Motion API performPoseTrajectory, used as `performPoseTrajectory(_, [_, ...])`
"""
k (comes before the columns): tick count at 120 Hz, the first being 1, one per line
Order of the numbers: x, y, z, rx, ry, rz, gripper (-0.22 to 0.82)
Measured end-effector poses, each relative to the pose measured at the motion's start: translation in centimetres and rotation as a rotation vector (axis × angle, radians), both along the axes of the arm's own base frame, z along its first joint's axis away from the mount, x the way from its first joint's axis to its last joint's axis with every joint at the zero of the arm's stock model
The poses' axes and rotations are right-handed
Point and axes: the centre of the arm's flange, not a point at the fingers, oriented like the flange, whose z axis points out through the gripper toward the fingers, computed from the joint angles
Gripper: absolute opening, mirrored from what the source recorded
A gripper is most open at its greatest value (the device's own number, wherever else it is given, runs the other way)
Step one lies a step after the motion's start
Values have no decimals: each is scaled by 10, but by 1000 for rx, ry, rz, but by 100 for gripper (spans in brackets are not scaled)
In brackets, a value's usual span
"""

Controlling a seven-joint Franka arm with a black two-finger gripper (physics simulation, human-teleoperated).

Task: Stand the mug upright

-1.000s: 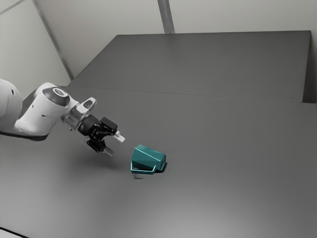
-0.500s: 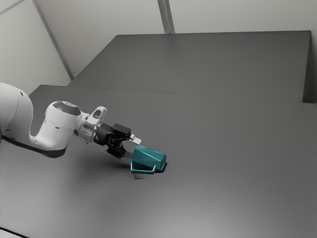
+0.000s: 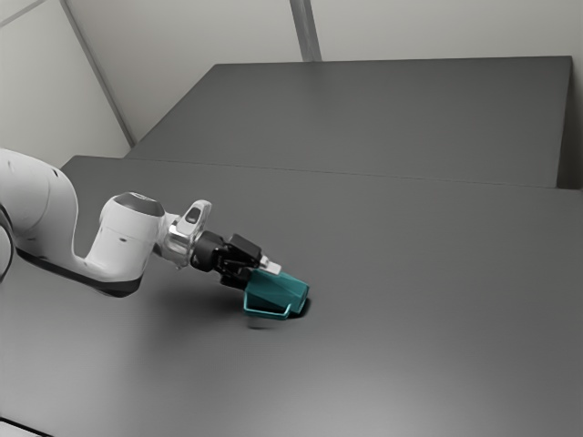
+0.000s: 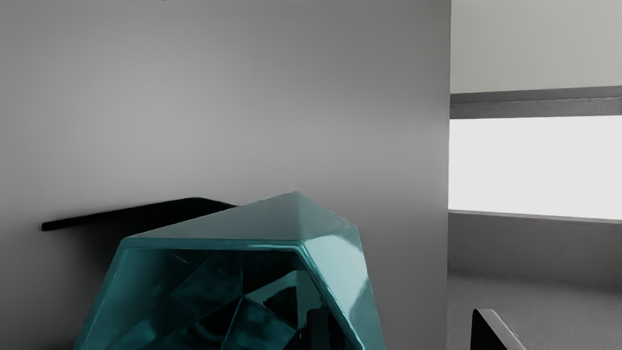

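Observation:
The teal faceted mug [image 3: 278, 296] lies on its side on the dark table, its handle toward the exterior view's bottom edge. Its open mouth faces the gripper [image 3: 257, 275], which is right at the rim. Looking from the hand, the hollow inside of the mug [image 4: 194, 296] is visible. The gripper [image 4: 401, 323] stands open across one side wall: one dark finger reaches into the mouth, while the other is outside the mug with a gap between it and the wall. In the exterior view the lower finger is largely hidden.
The dark grey tabletop [image 3: 410, 300] extends around the mug on every side. Behind it rises another large grey surface [image 3: 383, 118] with pale walls beyond. The wrist view also takes in the tabletop's edge and a bright white panel [image 4: 534, 167].
My hand has advanced toward the exterior view's right and slightly down, bringing one finger into the mug's mouth. The mug has shifted slightly toward the exterior view's right.

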Motion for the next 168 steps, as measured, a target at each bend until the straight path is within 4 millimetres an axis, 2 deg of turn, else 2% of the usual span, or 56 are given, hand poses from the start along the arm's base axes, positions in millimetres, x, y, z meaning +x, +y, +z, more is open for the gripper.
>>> performPoseTrajectory(12, [0, 0, 0, -1, -4, -2, 2])
performPoseTrajectory(26, [0, 0, 1, -2, -7, -3, -8])
performPoseTrajectory(40, [0, -1, 2, -2, -9, -4, -13])
performPoseTrajectory(66, [1, -5, 10, 1, -22, -18, -16])
performPoseTrajectory(73, [4, -7, 22, 5, -47, -25, -16])
performPoseTrajectory(84, [27, -5, 65, 91, -138, -101, -17])
performPoseTrajectory(95, [52, 16, 111, 289, -232, -205, -17])
performPoseTrajectory(102, [60, 35, 123, 439, -254, -261, -17])
performPoseTrajectory(114, [70, 67, 128, 702, -246, -358, -17])
performPoseTrajectory(126, [80, 80, 119, 898, -215, -434, -17])
performPoseTrajectory(138, [87, 85, 104, 1026, -186, -464, -17])
performPoseTrajectory(148, [90, 82, 95, 1094, -167, -464, -18])
performPoseTrajectory(168, [89, 82, 79, 1158, -114, -417, -18])
